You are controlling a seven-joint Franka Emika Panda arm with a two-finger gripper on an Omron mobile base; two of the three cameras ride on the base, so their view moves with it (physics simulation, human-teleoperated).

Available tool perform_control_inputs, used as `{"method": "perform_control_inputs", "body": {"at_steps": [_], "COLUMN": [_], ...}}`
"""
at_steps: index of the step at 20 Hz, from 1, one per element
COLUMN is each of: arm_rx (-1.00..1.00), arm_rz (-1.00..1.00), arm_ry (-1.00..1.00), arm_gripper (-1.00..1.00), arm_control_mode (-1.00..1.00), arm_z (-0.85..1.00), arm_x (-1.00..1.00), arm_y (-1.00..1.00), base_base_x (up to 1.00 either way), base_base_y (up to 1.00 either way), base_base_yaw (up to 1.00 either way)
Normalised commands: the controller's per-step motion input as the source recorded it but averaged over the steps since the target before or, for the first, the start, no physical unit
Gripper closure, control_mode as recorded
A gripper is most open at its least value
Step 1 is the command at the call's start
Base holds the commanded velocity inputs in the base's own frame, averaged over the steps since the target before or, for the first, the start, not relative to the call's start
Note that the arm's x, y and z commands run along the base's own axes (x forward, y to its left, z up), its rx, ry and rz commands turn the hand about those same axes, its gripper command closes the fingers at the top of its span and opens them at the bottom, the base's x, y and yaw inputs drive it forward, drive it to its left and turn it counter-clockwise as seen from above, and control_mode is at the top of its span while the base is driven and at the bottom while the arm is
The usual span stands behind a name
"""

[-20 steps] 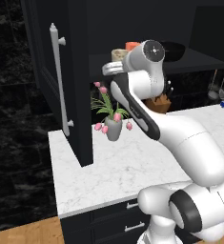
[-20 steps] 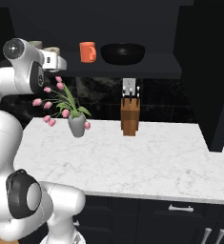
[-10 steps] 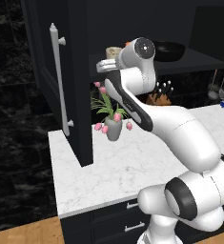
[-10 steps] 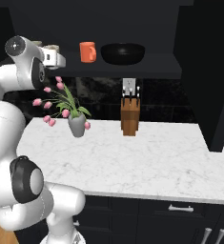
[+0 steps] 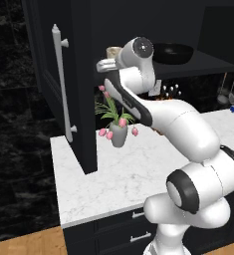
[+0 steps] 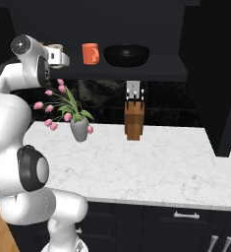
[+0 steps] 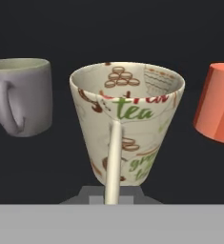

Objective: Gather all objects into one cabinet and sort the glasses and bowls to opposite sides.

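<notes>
The two mugs and the bowl (image 6: 127, 54) all sit on the cabinet shelf (image 6: 151, 74) along the top of the right base view, with the orange mug (image 6: 90, 53) left of the black bowl. In the hand view the cream cup (image 7: 127, 124) fills the centre, its thin handle facing the camera, the grey mug (image 7: 22, 95) at the left edge and the orange mug at the right edge. The gripper (image 6: 58, 58) is at the left end of the shelf, jaws drawn fully together; the cream cup's handle runs down to where the fingertips would be, so it is pinched there.

Judging from here, the risks come from crowding. The cream cup is held near both mugs, so a sideways swing could knock either one. A grip on only a slim handle could let the cup swing or slip. The open cabinet door (image 5: 58, 84) at the left of the left base view hangs close to the arm, and the flower vase (image 5: 118, 133) stands on the counter (image 6: 176, 157) below the shelf.
</notes>
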Motion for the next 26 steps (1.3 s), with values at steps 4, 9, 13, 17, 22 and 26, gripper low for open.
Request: {"method": "perform_control_inputs", "body": {"at_steps": [4,9,13,17,22,26], "arm_rx": [0.0,0.0,0.0,0.0,0.0,0.0], "arm_rz": [0.0,-0.01,-0.01,-0.01,-0.03,-0.08], "arm_ry": [0.0,0.0,0.0,0.0,-0.01,0.0], "arm_gripper": [1.0,-1.0,-1.0,-1.0,-1.0,-1.0], "arm_control_mode": [-1.0,-1.0,-1.0,-1.0,-1.0,-1.0], "arm_z": [-0.04,-0.05,-0.02,0.0,0.0,0.0], "arm_x": [0.39,0.32,0.17,-0.01,-0.25,-0.61], "arm_y": [0.0,0.05,0.08,0.0,0.0,-0.07], "base_base_x": [0.0,0.0,0.0,0.0,0.0,0.0], "base_base_y": [0.0,0.0,0.0,0.0,0.0,0.0], "base_base_yaw": [0.0,0.0,0.0,0.0,0.0,0.0]}}
